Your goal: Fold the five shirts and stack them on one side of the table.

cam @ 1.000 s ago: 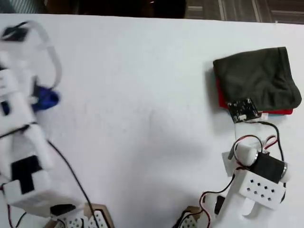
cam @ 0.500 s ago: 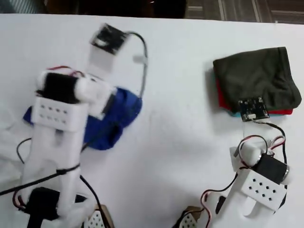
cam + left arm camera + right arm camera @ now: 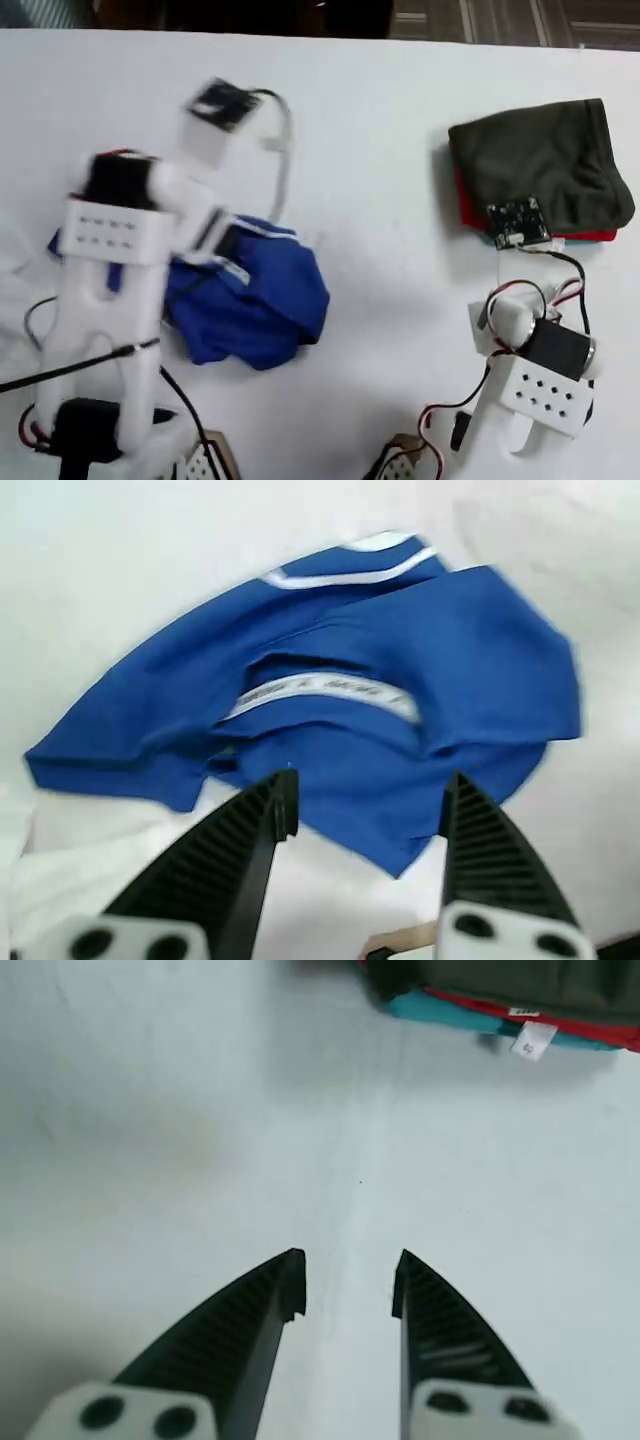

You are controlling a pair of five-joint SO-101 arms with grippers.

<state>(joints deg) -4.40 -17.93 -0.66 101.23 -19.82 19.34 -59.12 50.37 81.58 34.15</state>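
**Blue shirt in a heap, folded stack over on the right**

Starting at the left of the high view: the left arm [image 3: 110,270] stands over the left part of the white table [image 3: 380,120]. Right beside it is the blue shirt [image 3: 255,305], partly hidden behind the arm from that angle. It's not folded at all, just a crumpled lump with white trim showing along the collar and one edge.

In the left wrist view the left gripper [image 3: 368,790] hangs just above that shirt. Its two black jaws are spread wide with nothing between them, so it's not holding the fabric. There's also a pale crumpled patch [image 3: 110,855] next to the shirt, and honestly I can't tell whether that's cloth or not.

Moving to the right, towards the far edge, is the stack of folded shirts [image 3: 540,165]. A dark olive one is on top, a red one is under it, and a teal one peeks out at the bottom. A little white tag [image 3: 528,1042] sticks out of the stack's edge in the right wrist view.

The right arm [image 3: 540,380] sits at the near right corner, just in front of the stack. The right gripper [image 3: 348,1285] points down at bare table near the stack without touching it, jaws parted and nothing in them
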